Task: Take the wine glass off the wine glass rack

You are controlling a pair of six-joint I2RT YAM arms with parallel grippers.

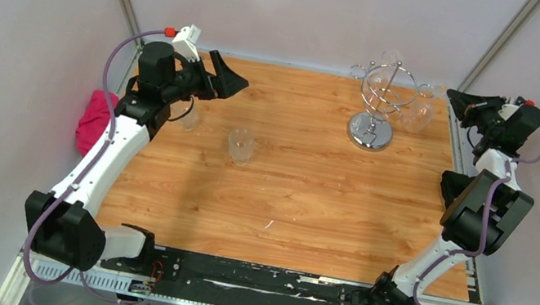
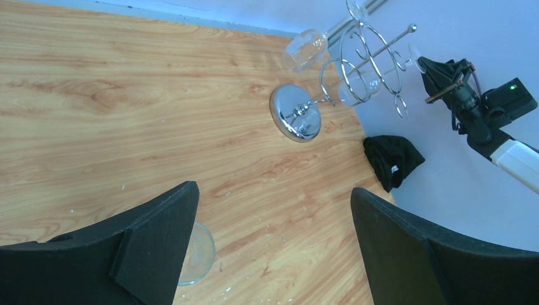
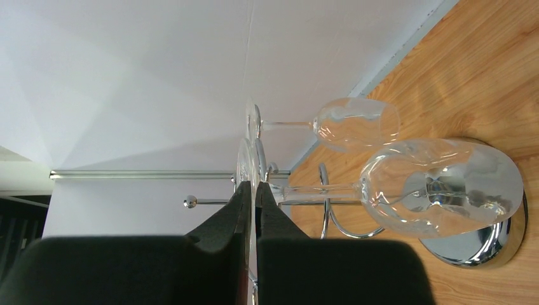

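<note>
The chrome wine glass rack [image 1: 371, 130] stands at the back right of the table, with clear wine glasses hanging bowl-down from its hooks. My right gripper [image 1: 457, 101] is at the rack's right side, shut on the flat foot of one wine glass [image 1: 417, 116]. In the right wrist view the fingers [image 3: 255, 188] pinch the foot edge-on. The glass's stem runs past a wire loop to its bowl [image 3: 445, 187], above the mirrored base [image 3: 483, 248]. A second glass [image 3: 356, 124] hangs behind. My left gripper [image 1: 233, 80] is open and empty at the back left, far from the rack [image 2: 295, 114].
A clear glass [image 1: 240, 146] stands on the table left of centre, and another [image 1: 190, 114] sits under the left arm, showing below my left finger [image 2: 198, 254]. A pink cloth [image 1: 94, 121] lies off the left edge. A black cloth [image 2: 391, 160] lies at the right edge.
</note>
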